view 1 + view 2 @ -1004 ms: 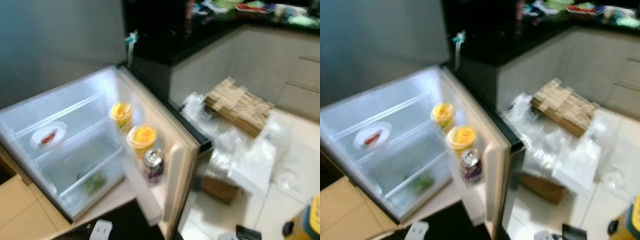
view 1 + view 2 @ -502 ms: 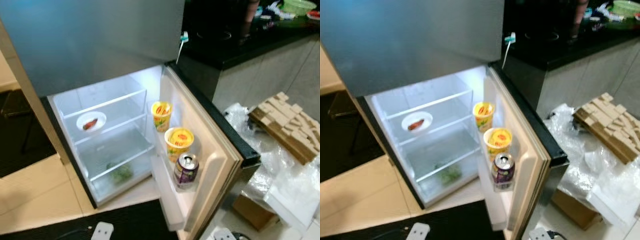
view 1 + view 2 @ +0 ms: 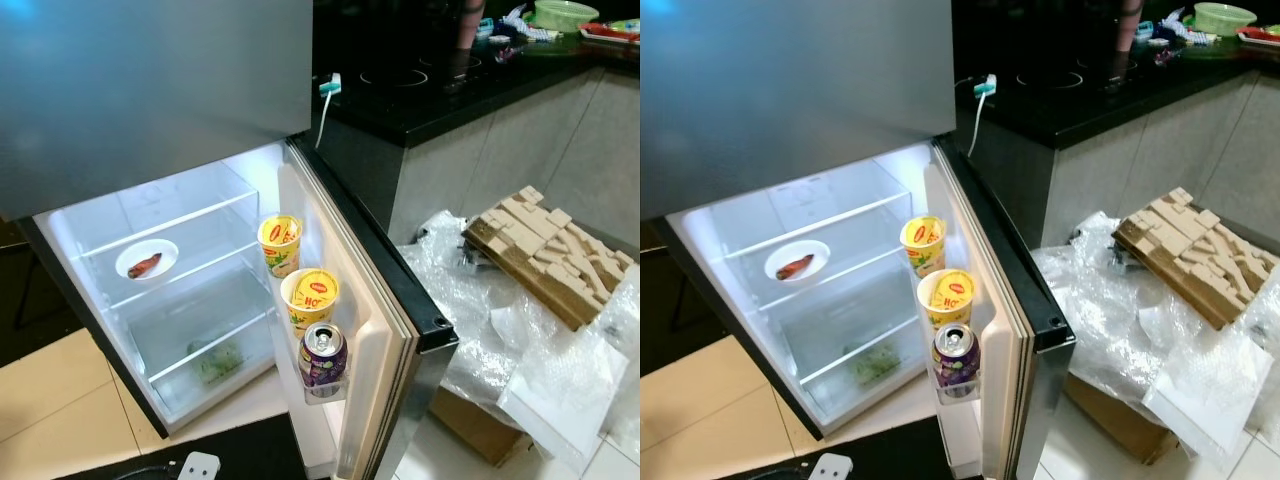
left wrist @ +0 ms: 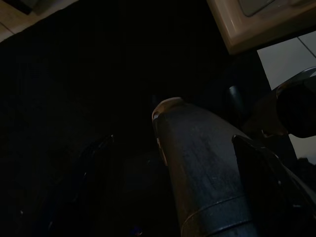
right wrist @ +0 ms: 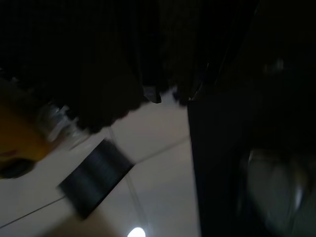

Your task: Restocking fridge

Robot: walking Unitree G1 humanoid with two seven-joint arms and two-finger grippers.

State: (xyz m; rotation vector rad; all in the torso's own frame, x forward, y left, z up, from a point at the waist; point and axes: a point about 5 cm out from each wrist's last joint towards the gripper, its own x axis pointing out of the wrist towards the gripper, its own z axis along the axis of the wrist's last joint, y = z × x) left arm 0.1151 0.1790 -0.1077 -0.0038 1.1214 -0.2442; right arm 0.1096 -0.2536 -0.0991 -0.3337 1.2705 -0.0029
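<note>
Fridge (image 3: 200, 250) open; door (image 3: 350, 300) holds two cups (image 3: 310, 298), can (image 3: 323, 352). Left claw (image 4: 207, 163) in dark, right claw blurred: finger state untellable for both.

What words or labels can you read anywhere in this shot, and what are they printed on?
No text here can be read for certain.
Upper yellow cup in the fridge door: red logo on the lid, too blurred to read.
Lower yellow cup: red logo, lettering too small to read.
Purple can: printed label, unreadable.
</note>
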